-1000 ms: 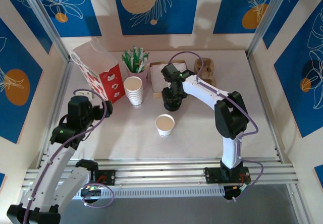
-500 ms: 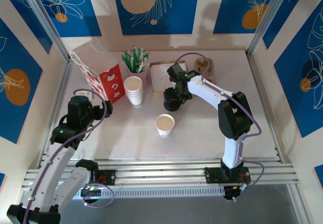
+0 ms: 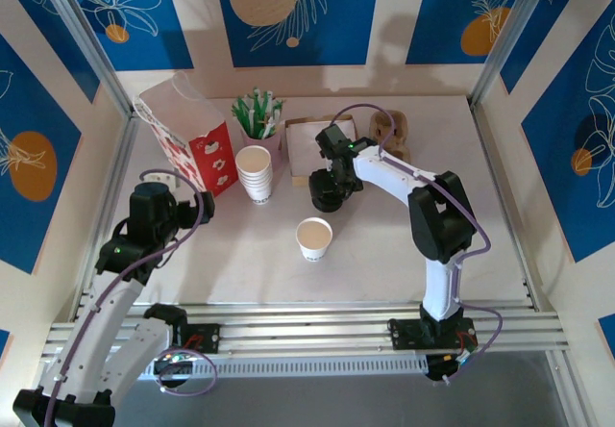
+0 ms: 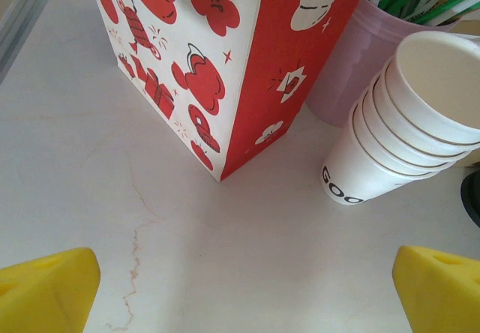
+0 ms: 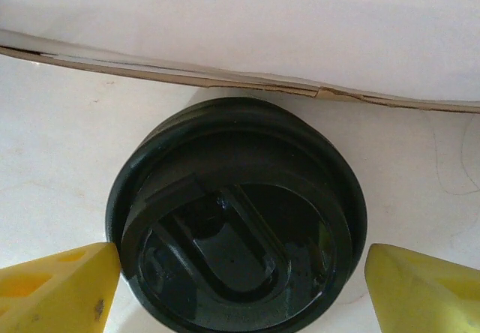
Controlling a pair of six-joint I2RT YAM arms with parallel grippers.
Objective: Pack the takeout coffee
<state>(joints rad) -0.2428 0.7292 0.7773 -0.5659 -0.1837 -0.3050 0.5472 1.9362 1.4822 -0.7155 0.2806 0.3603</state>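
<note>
One right claw [image 5: 240,292], wide open, flanking black lid [image 5: 236,220]

A round black plastic lid [image 5: 236,220] sits in the middle, seen from straight above. It has a raised outer rim and a sunken top with a moulded U-shaped tab. What lies beneath it is hidden. It rests on a pale, faintly veined surface [image 5: 67,130]. The jaws stand wide, one on each side of the lid, with each yellow fingertip [image 5: 52,284] just beside its rim. Just beyond the lid runs the thin brown edge of a flat white cardboard sheet [image 5: 247,18].
</note>
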